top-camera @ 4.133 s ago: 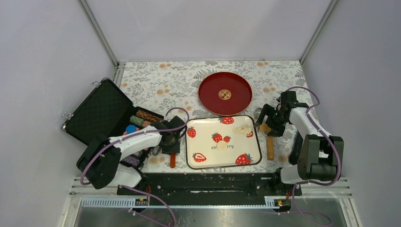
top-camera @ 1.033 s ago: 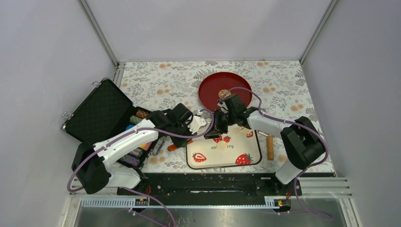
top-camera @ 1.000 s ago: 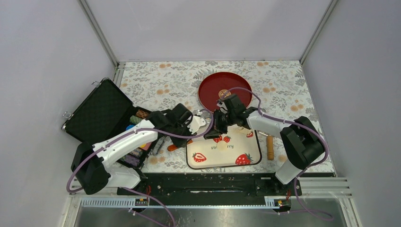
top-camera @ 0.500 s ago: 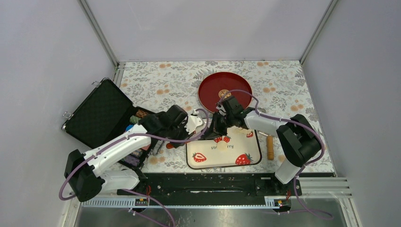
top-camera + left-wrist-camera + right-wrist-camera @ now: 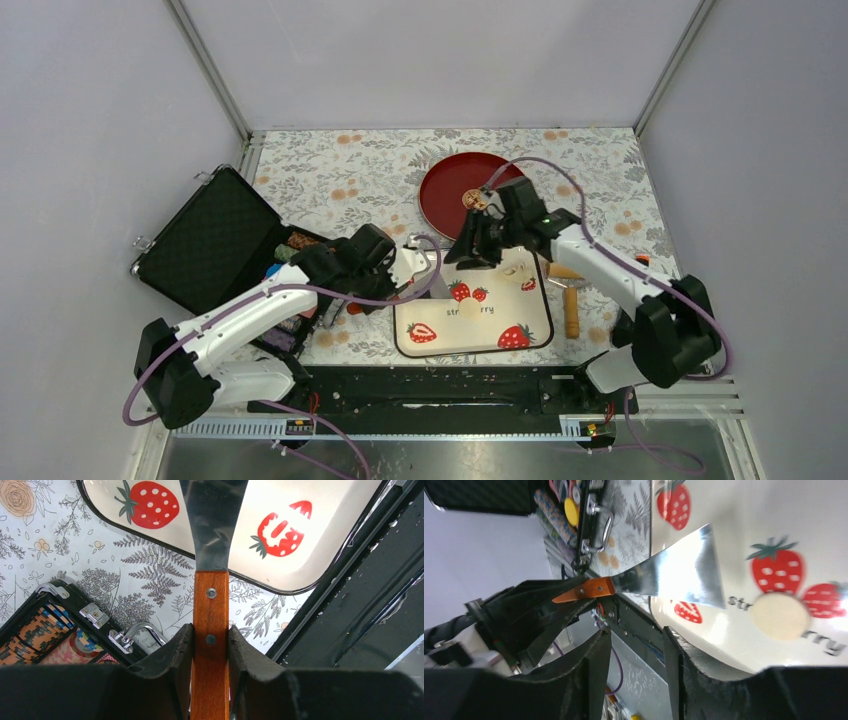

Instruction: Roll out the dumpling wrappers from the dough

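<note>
My left gripper (image 5: 210,630) is shut on the orange wooden handle of a metal spatula (image 5: 213,525). Its blade reaches over the left end of the strawberry tray (image 5: 535,325). In the top view the left gripper (image 5: 388,266) sits just left of the tray. A round pale dumpling wrapper (image 5: 470,309) lies mid-tray, also seen as a cream disc (image 5: 780,616) in the right wrist view. A ragged dough scrap (image 5: 517,271) lies at the tray's far right corner. My right gripper (image 5: 468,254) hovers over the tray's far edge. In its wrist view the right gripper (image 5: 636,632) is open and holds nothing, with the spatula blade (image 5: 674,572) beyond it.
A red plate (image 5: 450,200) with a gold emblem stands behind the tray. The wooden roller (image 5: 571,312) lies on the floral cloth right of the tray. An open black case (image 5: 215,240) of coloured items sits at the left. The dark rail (image 5: 440,385) runs along the near edge.
My right gripper has opened, let go of the spatula blade and drawn back to the right and away. The left gripper still holds the spatula and has shifted slightly left.
</note>
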